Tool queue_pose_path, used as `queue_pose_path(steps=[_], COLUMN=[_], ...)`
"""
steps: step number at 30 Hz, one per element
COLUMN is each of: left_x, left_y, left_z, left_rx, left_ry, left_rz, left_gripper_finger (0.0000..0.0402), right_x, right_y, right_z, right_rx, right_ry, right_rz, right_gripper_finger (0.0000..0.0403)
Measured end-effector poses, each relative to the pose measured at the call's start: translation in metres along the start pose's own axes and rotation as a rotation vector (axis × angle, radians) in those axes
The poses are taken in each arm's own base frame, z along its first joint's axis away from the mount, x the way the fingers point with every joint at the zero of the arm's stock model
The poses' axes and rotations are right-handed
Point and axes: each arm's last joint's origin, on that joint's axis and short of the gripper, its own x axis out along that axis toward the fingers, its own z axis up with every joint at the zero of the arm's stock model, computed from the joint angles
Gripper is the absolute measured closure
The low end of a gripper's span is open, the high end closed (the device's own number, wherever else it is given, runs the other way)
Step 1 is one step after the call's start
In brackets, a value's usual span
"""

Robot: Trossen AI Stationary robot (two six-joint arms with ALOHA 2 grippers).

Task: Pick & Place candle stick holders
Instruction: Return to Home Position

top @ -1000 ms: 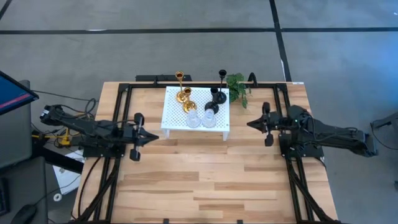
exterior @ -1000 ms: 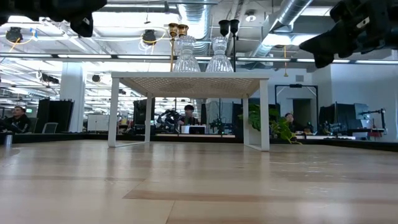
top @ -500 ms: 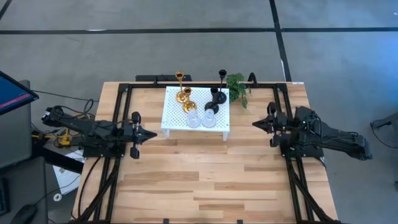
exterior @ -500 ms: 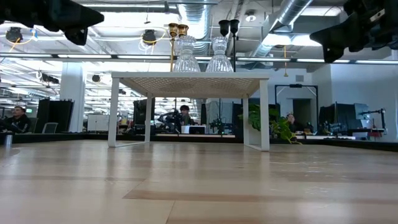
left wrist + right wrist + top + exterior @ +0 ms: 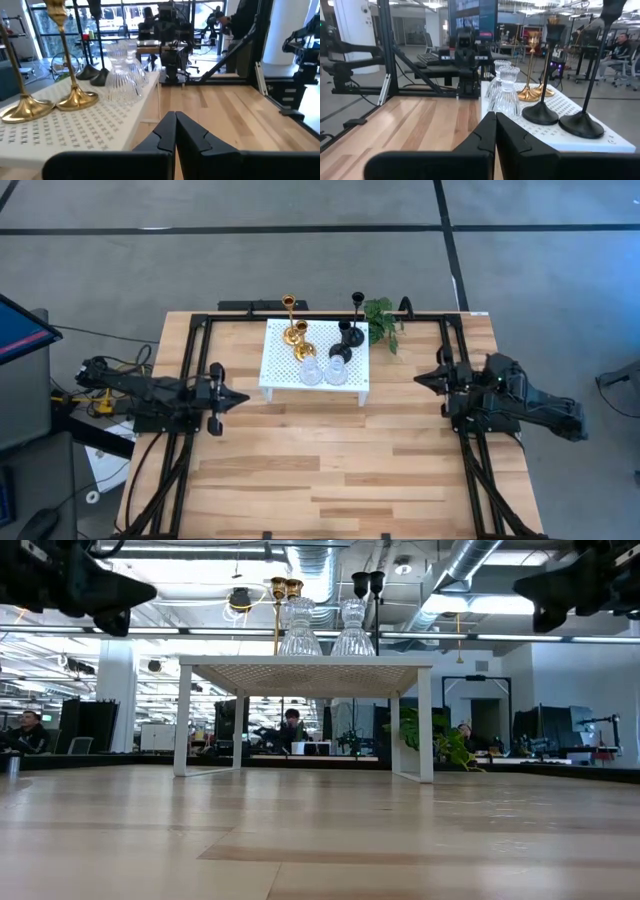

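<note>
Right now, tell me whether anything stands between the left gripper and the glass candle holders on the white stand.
Nothing visible does. The left gripper, shut, hangs over the table left of the white stand; the glass candle holders stand at its front edge. The right gripper waits on the other side.
</note>
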Motion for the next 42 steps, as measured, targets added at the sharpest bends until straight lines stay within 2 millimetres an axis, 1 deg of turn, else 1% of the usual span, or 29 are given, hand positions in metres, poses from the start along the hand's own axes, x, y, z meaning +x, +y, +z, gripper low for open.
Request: queue_pose_path(steps=[7, 13, 19, 22, 27, 30, 42], left_x=[0.002, 0.002, 0.003, 0.003, 0.002, 0.001, 0.005], left_y=[-0.003, -0.010, -0.011, -0.011, -0.015, -0.017, -0.018], left_z=[-0.014, -0.028, -0.038, -0.039, -0.040, -0.042, -0.049], left_rx=[0.015, 0.044, 0.059, 0.058, 0.053, 0.053, 0.047], left_ry=[0.034, 0.059, 0.084, 0.083, 0.081, 0.088, 0.168], left_rz=[-0.061, -0.236, -0.238, -0.255, -0.386, -0.436, -0.436], left_gripper_finger=[0.0396, 0.0396, 0.0396, 0.0396, 0.0396, 0.0396, 0.0396], right_x=[-0.002, -0.002, -0.002, -0.002, -0.002, -0.002, -0.002], right_y=[0.000, 0.000, 0.000, 0.000, 0.000, 0.000, 0.000], right_z=[0.000, 0.000, 0.000, 0.000, 0.000, 0.000, 0.000], right_rx=[-0.002, -0.001, -0.001, -0.002, -0.002, -0.002, -0.002], right_ry=[-0.009, -0.005, -0.006, -0.006, -0.006, -0.006, -0.006], right_rz=[-0.001, 0.000, 0.000, 0.000, -0.002, -0.003, -0.003], right_gripper_finger=[0.0403, 0.0403, 0.0403, 0.0403, 0.0403, 0.0403, 0.0403])
